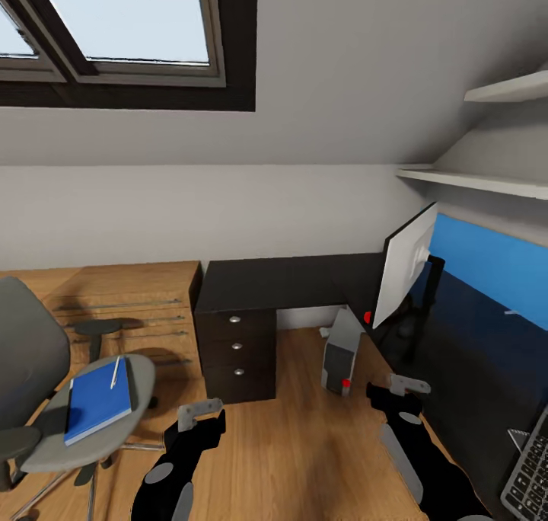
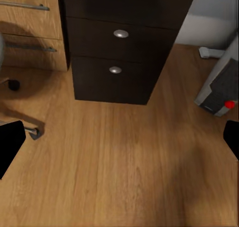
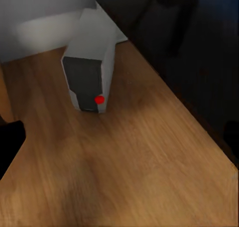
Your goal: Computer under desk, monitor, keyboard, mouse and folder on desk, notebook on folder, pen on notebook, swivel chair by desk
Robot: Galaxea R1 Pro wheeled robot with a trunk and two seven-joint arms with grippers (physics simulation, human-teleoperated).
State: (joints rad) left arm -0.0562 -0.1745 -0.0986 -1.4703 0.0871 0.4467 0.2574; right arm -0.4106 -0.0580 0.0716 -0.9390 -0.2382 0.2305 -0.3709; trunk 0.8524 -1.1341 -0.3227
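You already have the monitor (image 1: 407,266) on the counter (image 1: 289,281), the keyboard (image 1: 529,464) at its near right end and the computer (image 1: 340,351) under its edge. The blue folder (image 1: 95,410) and pen (image 1: 116,372) still lie on the swivel chair (image 1: 46,391) at left. Both arms hang empty over the floor, the left fingers (image 2: 10,145) and right fingers (image 3: 10,142) spread apart.

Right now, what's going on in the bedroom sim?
Nothing is being handled. The left gripper and right gripper hang open over the wooden floor. The blue folder with the thin white pen lies on the grey swivel chair. The light grey tower computer stands by the black-topped desk, where the wide monitor and black-keyed keyboard sit.
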